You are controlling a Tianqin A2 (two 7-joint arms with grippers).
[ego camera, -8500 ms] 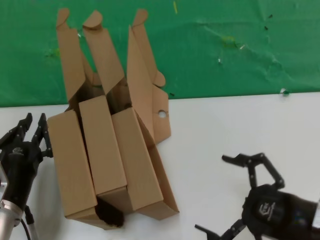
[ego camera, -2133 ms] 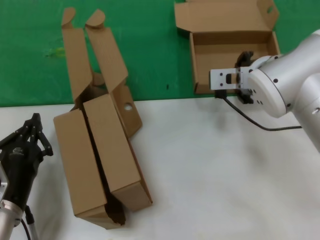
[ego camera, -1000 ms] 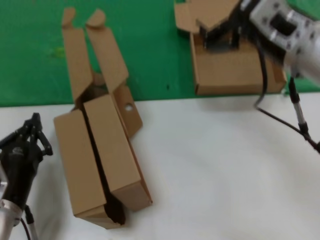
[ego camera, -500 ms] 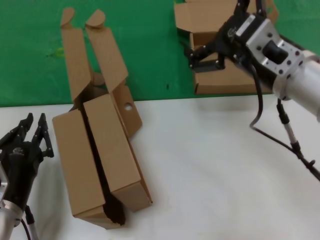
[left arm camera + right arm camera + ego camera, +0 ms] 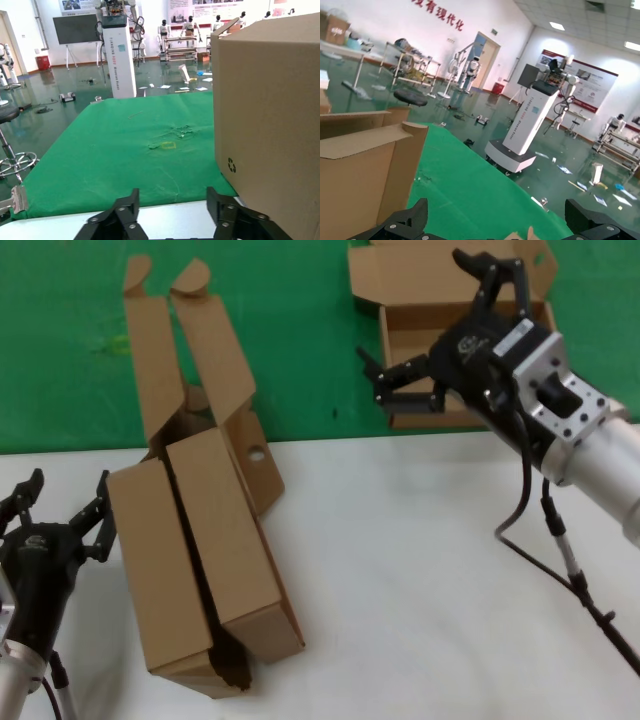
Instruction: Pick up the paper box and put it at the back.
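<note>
The paper box (image 5: 452, 338), a shallow brown cardboard tray with its flap lid folded back, lies on the green cloth at the back (image 5: 300, 330). My right gripper (image 5: 411, 307) hovers over the box's near-left part, open, with nothing between its fingers. In the right wrist view the right gripper (image 5: 496, 214) shows only green cloth (image 5: 470, 200) between its spread fingers. My left gripper (image 5: 68, 488) stands open at the table's left edge, just left of the two nested boxes (image 5: 200, 550); in its own view the left gripper (image 5: 172, 202) holds nothing.
Two alike brown boxes with tall raised flaps (image 5: 185, 350) sit as a pair on the white tabletop (image 5: 420, 570). One box wall (image 5: 270, 125) looms close beside my left fingers. Cardboard panels (image 5: 365, 170) stand to one side in the right wrist view. A cable (image 5: 560, 550) hangs from the right arm.
The paper box went from the stack to the green cloth. In the last half second my right gripper drew back off it and spread wider. My left gripper has opened.
</note>
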